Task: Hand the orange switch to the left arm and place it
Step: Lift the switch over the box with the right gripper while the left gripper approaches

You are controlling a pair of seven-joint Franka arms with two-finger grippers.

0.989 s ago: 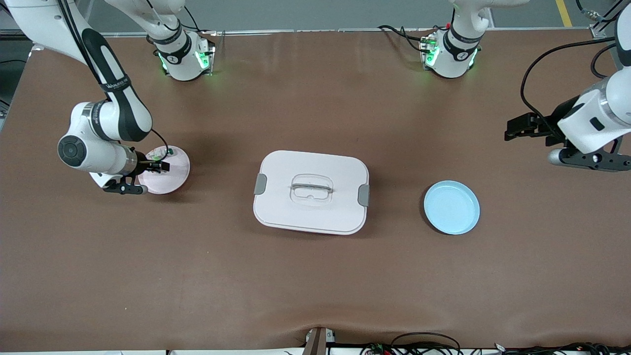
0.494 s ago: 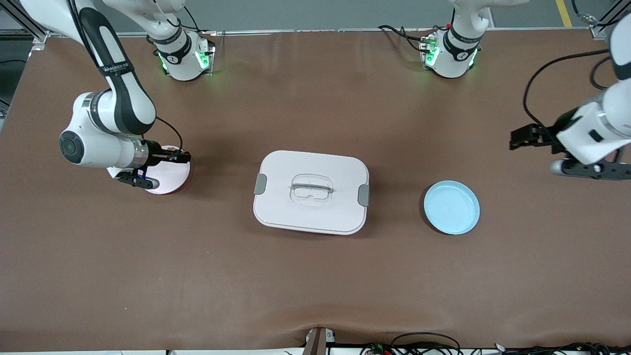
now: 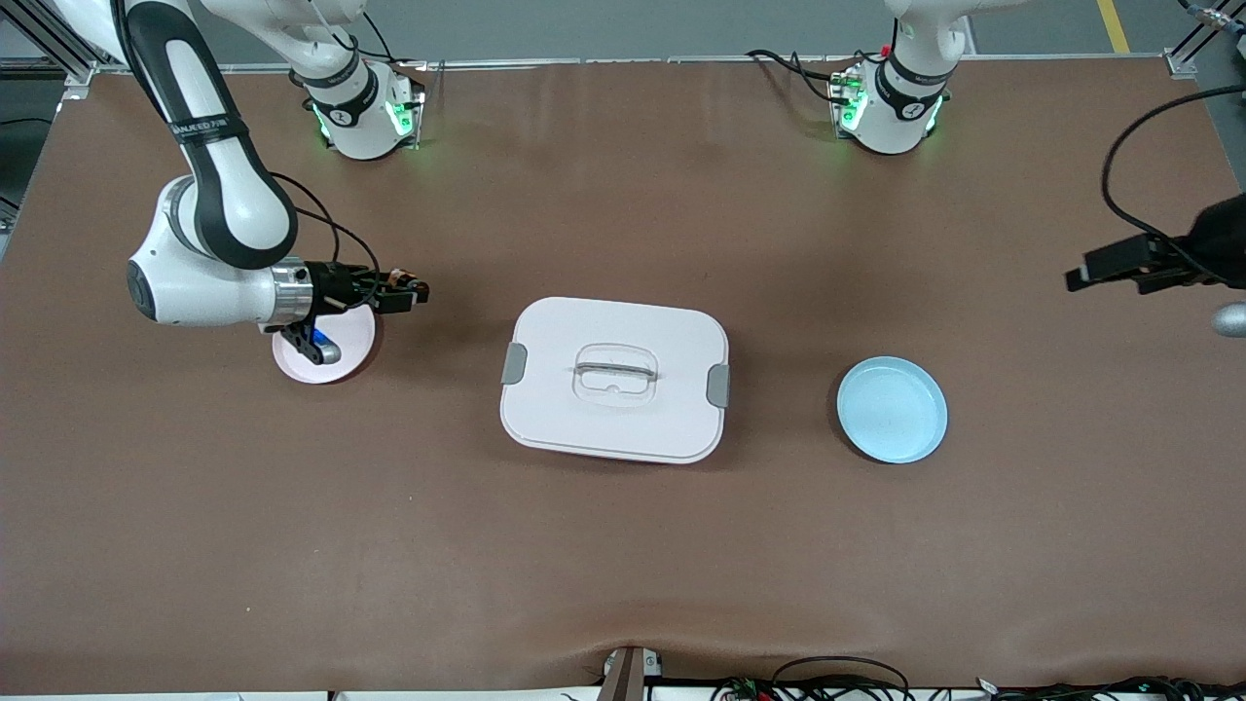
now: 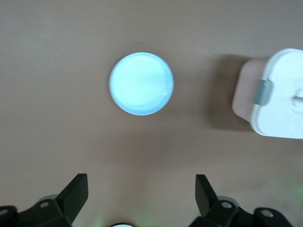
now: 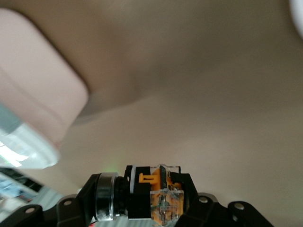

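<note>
**Small part in a side-on pinch, with the box in the path**

Clamped between the fingers of the right gripper [image 3: 414, 290]: the orange switch [image 5: 154, 191], lying crosswise in the hold, orange body and silver collar each against one finger. Held in the air just past the rim of the pink plate [image 3: 350, 343], toward the box [image 3: 615, 379]. Could twist or slip from so narrow a pinch if swung fast or jolted. Could clip the lid or the grey latch [image 3: 513, 363] if carried low and straight across, since the box sits squarely between the two plates.

Spread wide and empty: the fingers of the left gripper [image 4: 142, 198], high over the tabletop [image 3: 623, 545] at the left arm's end, near the blue plate [image 3: 892, 409]. Risky at the handover: little free surface on the switch for a second grip, so a mistimed release could drop it.
</note>
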